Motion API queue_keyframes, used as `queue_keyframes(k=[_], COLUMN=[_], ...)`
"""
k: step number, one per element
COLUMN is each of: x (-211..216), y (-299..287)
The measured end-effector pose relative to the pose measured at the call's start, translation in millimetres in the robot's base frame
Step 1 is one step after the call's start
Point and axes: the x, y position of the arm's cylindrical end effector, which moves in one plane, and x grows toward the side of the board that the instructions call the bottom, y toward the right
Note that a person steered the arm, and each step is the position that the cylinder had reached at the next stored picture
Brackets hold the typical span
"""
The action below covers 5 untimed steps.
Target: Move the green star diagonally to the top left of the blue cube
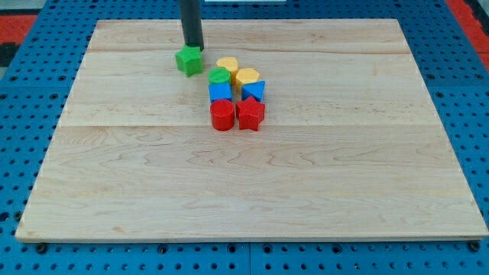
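Right now my tip (193,46) touches the green star's (189,60) top edge; being a bare rod, it grips nothing. That star sits well up-left of the blue cube (220,92), apart from the cluster's red cylinder (222,115).

No text, label, brand, number or sign can be read anywhere.

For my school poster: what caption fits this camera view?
My tip touches the green star, up-left of the blue cube in the block cluster.
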Motion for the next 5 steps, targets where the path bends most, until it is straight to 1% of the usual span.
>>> queue_keyframes(k=[1, 2, 3, 4, 5], x=[5, 10, 9, 52, 38], y=[0, -33, -54, -46, -52])
